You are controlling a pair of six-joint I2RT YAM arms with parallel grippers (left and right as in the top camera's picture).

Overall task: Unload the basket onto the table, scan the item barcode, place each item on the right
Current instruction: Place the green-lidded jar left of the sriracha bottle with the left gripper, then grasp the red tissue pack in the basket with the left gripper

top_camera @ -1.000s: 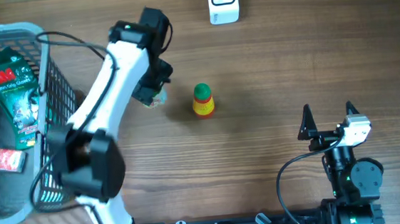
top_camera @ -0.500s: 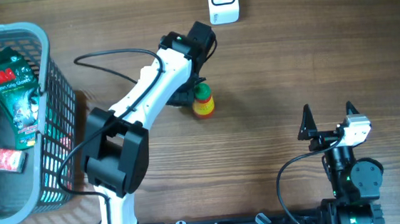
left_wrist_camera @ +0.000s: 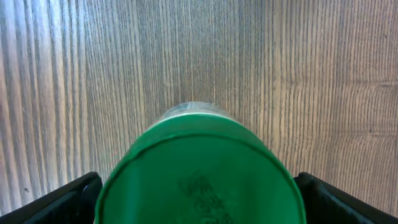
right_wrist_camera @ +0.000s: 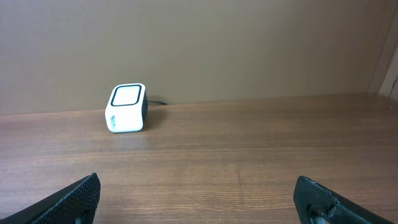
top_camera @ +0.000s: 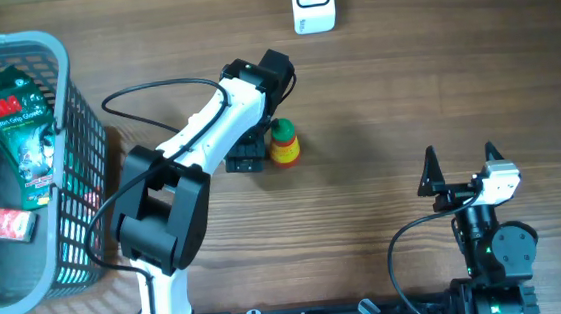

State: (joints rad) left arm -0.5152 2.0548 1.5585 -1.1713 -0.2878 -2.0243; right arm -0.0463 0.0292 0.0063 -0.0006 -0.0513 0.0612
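1. My left gripper (left_wrist_camera: 198, 202) is spread wide, with one fingertip (left_wrist_camera: 65, 200) on either side of the bottle (top_camera: 284, 142). It straddles the bottle without clasping it. The right gripper (top_camera: 459, 163) sits near its base, also spread and empty.
2. The bottle stands on the table (top_camera: 405, 77) near the middle, well apart from the white scanner (top_camera: 311, 4) at the far edge.
3. It looks upright: long axis vertical, green cap up, pale body down. I can't see the barcode.
4. I judge the step in hand to be letting go. Next I'd centre the jaws on the body below the cap and close gently so it doesn't tip. I'd keep the fingers off the label and lift straight up before turning it toward the scanner.
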